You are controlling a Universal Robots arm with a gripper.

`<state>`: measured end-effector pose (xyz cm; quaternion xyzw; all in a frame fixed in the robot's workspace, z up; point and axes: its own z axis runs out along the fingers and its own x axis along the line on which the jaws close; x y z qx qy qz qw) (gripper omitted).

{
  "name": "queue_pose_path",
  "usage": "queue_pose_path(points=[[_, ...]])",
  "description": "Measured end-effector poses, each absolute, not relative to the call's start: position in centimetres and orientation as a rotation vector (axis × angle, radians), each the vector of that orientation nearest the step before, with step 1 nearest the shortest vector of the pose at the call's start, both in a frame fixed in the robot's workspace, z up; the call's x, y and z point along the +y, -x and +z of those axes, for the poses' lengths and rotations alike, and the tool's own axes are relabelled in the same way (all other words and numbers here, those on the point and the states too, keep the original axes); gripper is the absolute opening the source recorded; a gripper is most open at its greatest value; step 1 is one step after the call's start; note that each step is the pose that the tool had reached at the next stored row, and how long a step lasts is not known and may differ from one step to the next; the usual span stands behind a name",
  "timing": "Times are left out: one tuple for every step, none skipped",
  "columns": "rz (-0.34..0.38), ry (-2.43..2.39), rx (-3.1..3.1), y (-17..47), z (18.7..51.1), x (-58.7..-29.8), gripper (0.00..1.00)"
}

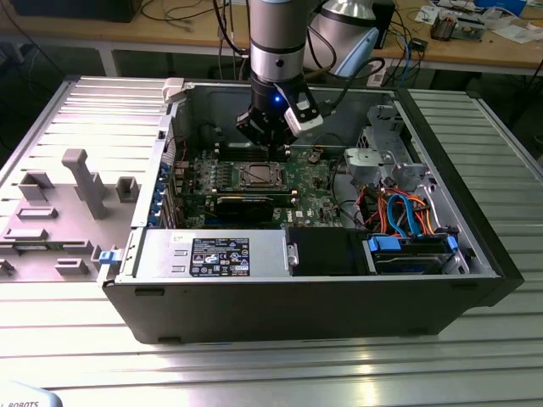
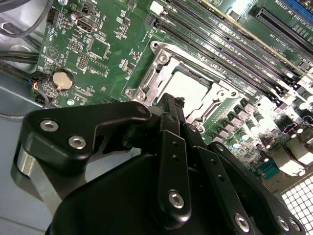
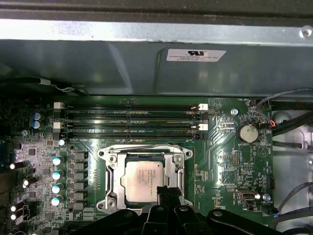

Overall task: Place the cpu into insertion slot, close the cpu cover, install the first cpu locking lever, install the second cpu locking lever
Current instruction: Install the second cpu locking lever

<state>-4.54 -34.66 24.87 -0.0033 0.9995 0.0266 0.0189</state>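
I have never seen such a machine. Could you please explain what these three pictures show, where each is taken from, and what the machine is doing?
The exterior view shows a robot arm reaching down into an open computer case lying on a metal table. The two other pictures come from cameras riding near the arm's wrist, looking down at the green motherboard. The black parts at their edge are the end effector, the arm's grasping part. It sits just over the socket, where the cpu already lies, with the cover down around it. The end effector is shut and isn't gripping anything.
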Motion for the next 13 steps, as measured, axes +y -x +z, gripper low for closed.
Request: queue_pose_path(points=[[0.083,0.010,3.103,4.5,24.9,-34.7,0.11],[0.082,0.010,3.103,4.5,24.9,-34.7,0.11],[0.082,0.010,3.103,4.5,24.9,-34.7,0.11],[0.082,0.010,3.103,4.5,24.9,-34.7,0.11],[0.082,0.010,3.103,4.5,24.9,-34.7,0.11],[0.082,0.010,3.103,4.5,24.9,-34.7,0.11],[0.082,0.010,3.103,4.5,24.9,-34.7,0.11],[0.082,0.010,3.103,4.5,24.9,-34.7,0.11],[0.082,0.010,3.103,4.5,24.9,-34.7,0.11],[0.082,0.010,3.103,4.6,24.9,-34.7,0.11],[0.082,0.010,3.103,4.6,25.0,-34.7,0.11],[0.082,0.010,3.103,4.6,25.6,-34.7,0.11],[0.082,0.010,3.103,4.6,26.1,-34.7,0.11]])
